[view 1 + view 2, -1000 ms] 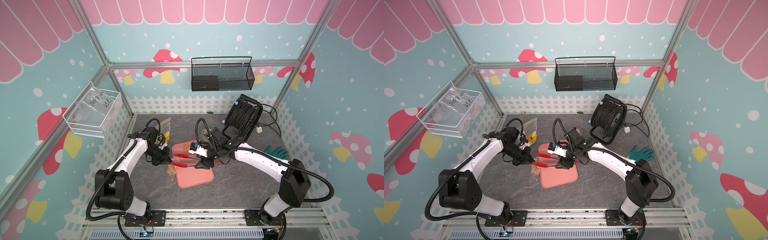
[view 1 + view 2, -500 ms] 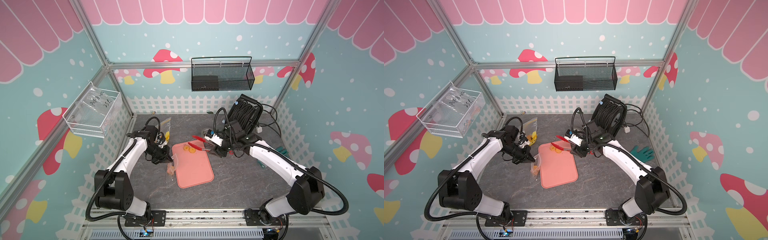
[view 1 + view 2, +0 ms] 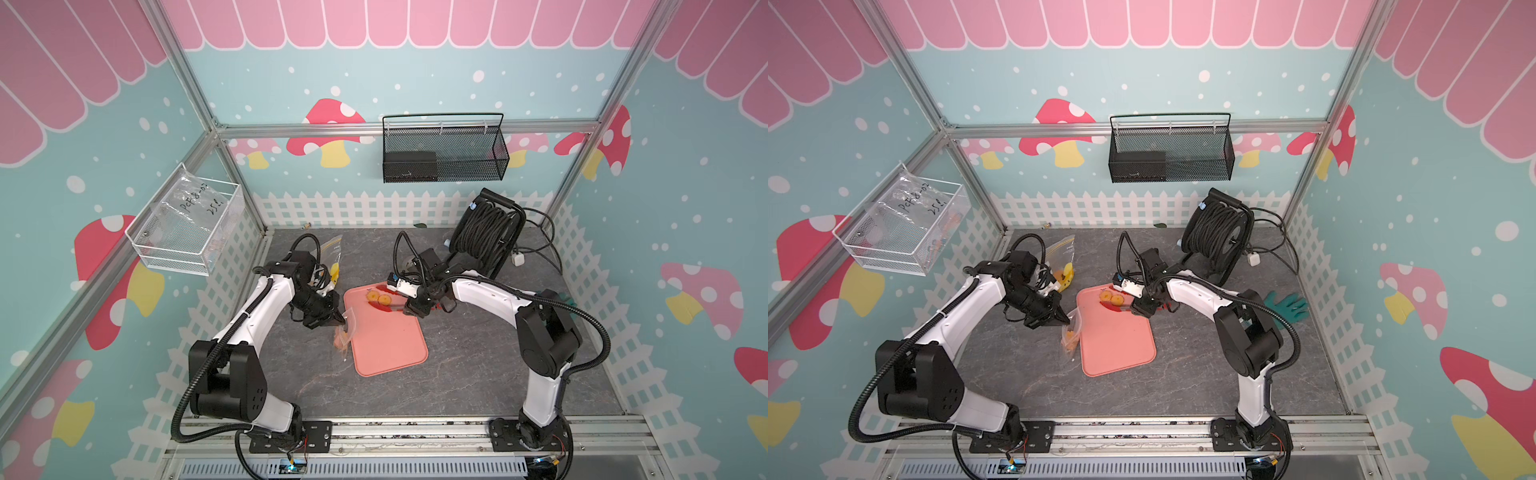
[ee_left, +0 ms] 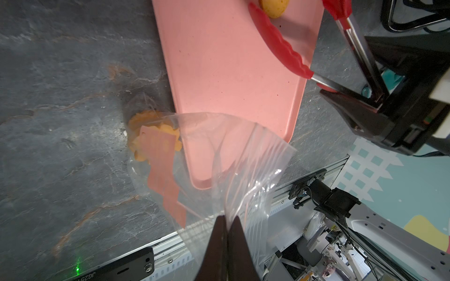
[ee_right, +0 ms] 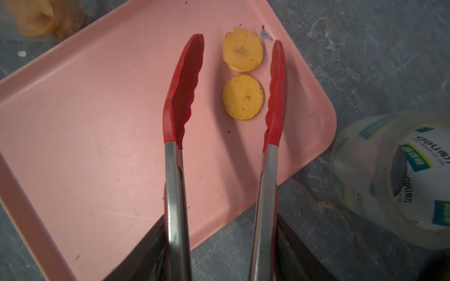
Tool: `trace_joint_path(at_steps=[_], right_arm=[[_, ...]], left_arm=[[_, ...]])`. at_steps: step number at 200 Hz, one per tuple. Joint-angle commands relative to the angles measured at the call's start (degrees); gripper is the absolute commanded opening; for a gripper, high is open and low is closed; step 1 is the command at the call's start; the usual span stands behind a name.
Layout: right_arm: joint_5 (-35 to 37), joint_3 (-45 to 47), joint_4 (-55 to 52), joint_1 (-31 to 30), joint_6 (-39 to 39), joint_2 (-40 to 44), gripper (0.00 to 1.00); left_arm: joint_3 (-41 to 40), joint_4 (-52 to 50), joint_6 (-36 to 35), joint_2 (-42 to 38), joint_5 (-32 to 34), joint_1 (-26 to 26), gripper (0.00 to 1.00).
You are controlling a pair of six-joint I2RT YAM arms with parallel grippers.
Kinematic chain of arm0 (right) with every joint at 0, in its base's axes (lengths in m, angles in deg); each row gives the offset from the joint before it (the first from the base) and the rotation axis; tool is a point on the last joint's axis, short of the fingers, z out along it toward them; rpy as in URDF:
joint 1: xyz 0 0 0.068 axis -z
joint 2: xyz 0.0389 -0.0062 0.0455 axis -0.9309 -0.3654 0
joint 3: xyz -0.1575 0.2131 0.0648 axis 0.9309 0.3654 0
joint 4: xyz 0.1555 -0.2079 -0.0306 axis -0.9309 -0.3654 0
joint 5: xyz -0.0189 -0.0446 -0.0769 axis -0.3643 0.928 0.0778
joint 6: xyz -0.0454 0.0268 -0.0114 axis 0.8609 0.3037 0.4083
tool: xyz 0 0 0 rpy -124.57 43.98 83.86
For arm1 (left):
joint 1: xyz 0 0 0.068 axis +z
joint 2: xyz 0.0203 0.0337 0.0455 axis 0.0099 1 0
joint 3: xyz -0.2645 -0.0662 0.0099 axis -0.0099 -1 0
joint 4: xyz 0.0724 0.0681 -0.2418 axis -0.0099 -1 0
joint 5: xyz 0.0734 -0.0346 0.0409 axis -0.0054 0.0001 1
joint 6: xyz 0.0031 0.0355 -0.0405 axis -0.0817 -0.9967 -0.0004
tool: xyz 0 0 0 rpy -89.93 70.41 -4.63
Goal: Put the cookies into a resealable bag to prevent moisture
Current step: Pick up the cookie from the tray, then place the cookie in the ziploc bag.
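Cookies (image 5: 242,97) left to move: two, on the pink tray (image 5: 97,121), at its far corner on the right arm's side. Both sit between the spread red tips of the tongs (image 5: 185,97), lined up along the tongs' long axis. The plain round one is nearer the handles, the scalloped one beyond it. Both lie closer to one blade than the other, touching neither as far as I can tell.

The right gripper (image 5: 224,258) is clamped on the steel handles; the tongs gape with nothing pinched. Judgement: squeeze comes next, then a carry across the tray to the bag (image 4: 243,155).

The left gripper (image 4: 227,226) is pinched tight on the bag's lip, holding the mouth up and agape at the tray's long edge on the left arm's side. The bagged cookies (image 4: 148,126) rest at its bottom on the table (image 4: 60,73).

The right wrist view alone gives the blade-to-cookie gaps, plus a labelled roll of clear tape just off the tray corner. The left wrist view alone shows the open bag mouth and the grip on it. In both top views the loose pair is just orange dots.
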Motion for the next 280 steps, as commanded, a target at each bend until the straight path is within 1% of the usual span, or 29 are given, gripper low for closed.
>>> trace_joint_path(at_steps=[1, 35, 60, 72, 91, 105, 121, 131, 156, 170, 189, 199, 220, 250, 280], right_arm=[[-0.60, -2.80, 0.85, -0.33, 1.28, -2.26, 0.63], [-2.57, -4.50, -1.61, -1.48, 3.12, -4.98, 0.62], [-1.24, -5.93, -3.34, -1.61, 2.91, -6.38, 0.60], [-0.83, -6.88, -4.11, -1.57, 2.56, -6.40, 0.53], [-1.13, -7.26, -3.96, -1.68, 1.99, -4.49, 0.39], [-0.55, -6.91, -3.78, -1.73, 1.89, -2.30, 0.35], [0.31, -6.02, -4.04, -1.72, 1.89, -0.02, 0.34], [0.15, -4.81, -4.04, -1.72, 1.74, 3.89, 0.34], [-2.49, -0.49, -3.83, -1.74, 0.05, 11.20, 0.34], [-6.13, 2.30, -3.37, -1.76, -1.43, 15.62, 0.34], [-14.02, 5.73, -1.99, -2.02, -3.71, 21.03, 0.33], [-16.80, 7.22, -1.42, -2.90, -4.66, 22.90, 0.33], [-20.18, 9.67, -0.47, -5.58, -5.78, 24.51, 0.33], [-20.30, 10.58, 1.31, -7.12, -6.24, 22.64, 0.34], [-20.17, 9.07, 2.39, -7.99, -5.55, 19.30, 0.37]], left_arm=[[0.36, -0.64, -1.20, -0.55, -0.14, 0.34, 0.00], [0.36, -0.63, -1.45, -0.19, -0.26, 0.35, 0.00], [0.10, -0.64, -1.56, -0.19, -0.23, 0.34, 0.00], [-0.04, -0.64, -1.65, -0.19, -0.24, 0.39, 0.00], [-0.25, -0.63, -1.74, -0.27, -0.20, 0.35, 0.00], [-0.34, -0.65, -1.74, -0.45, 0.01, 0.38, 0.00], [-0.43, -0.59, -1.74, -0.46, 0.03, 0.34, 0.00], [-0.37, -0.62, -1.82, -0.38, -0.05, 0.34, 0.00], [-0.17, -0.82, -1.91, -0.12, 0.34, 0.34, 0.00], [0.01, -0.92, -2.00, 0.06, 0.46, 0.38, 0.00], [0.37, -1.17, -2.12, 0.32, 0.71, 0.42, 0.00], [0.64, -1.28, -2.17, 0.49, 0.73, 0.34, 0.00], [1.23, -1.41, -2.00, 0.50, 0.75, 0.34, 0.00], [1.51, -1.42, -1.74, 0.26, 0.00, 0.39, 0.00], [1.06, -1.41, -1.66, -0.36, -0.74, 0.39, 0.00]])
